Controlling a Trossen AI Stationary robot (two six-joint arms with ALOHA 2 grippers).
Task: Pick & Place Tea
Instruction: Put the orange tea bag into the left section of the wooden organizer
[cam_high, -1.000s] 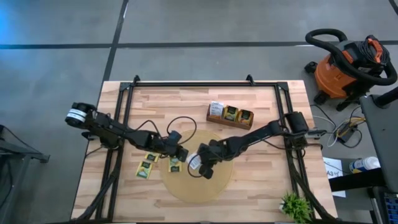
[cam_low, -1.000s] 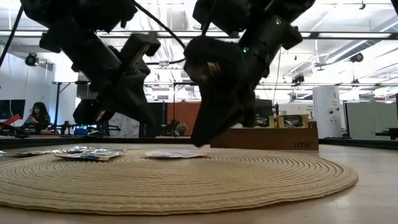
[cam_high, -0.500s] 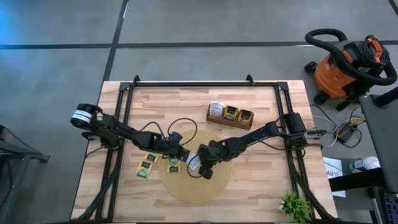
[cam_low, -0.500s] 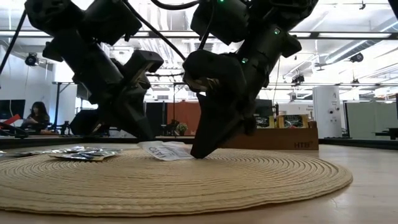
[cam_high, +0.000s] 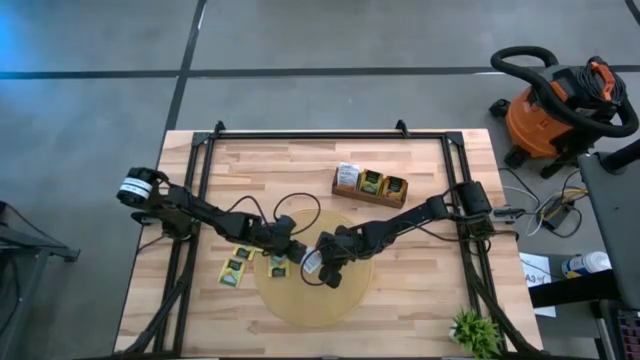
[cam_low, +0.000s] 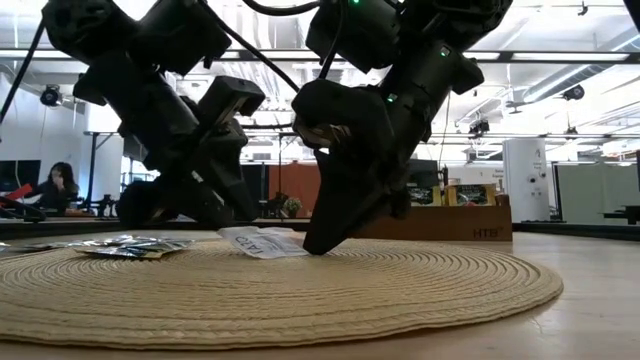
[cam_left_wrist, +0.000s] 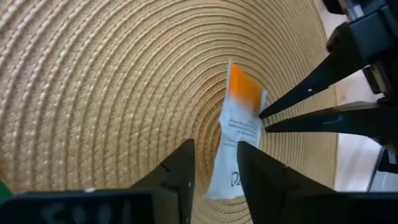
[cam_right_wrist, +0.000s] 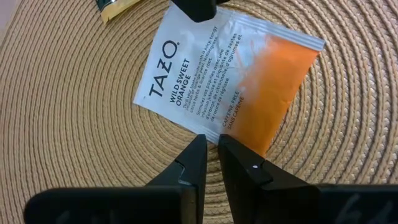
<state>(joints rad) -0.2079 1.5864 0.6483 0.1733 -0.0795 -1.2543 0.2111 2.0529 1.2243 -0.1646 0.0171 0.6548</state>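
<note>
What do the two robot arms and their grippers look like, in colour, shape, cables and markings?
Both arms are dark, nearly black, slim and jointed. The left arm has a white-banded round cap at its outer end and a loose black cable looping above it. The right arm carries a white label near its wrist. The left gripper and right gripper each have two dark, tapering fingers.

A tea sachet (cam_right_wrist: 224, 87) lies on the mat (cam_high: 345, 300) at mid-tabletop (cam_high: 420, 300), between the left pincer (cam_high: 293, 251) and right pincer (cam_high: 310, 266). Three more sachets (cam_high: 234, 269) lie left of it, the box (cam_high: 371, 185) behind.
</note>
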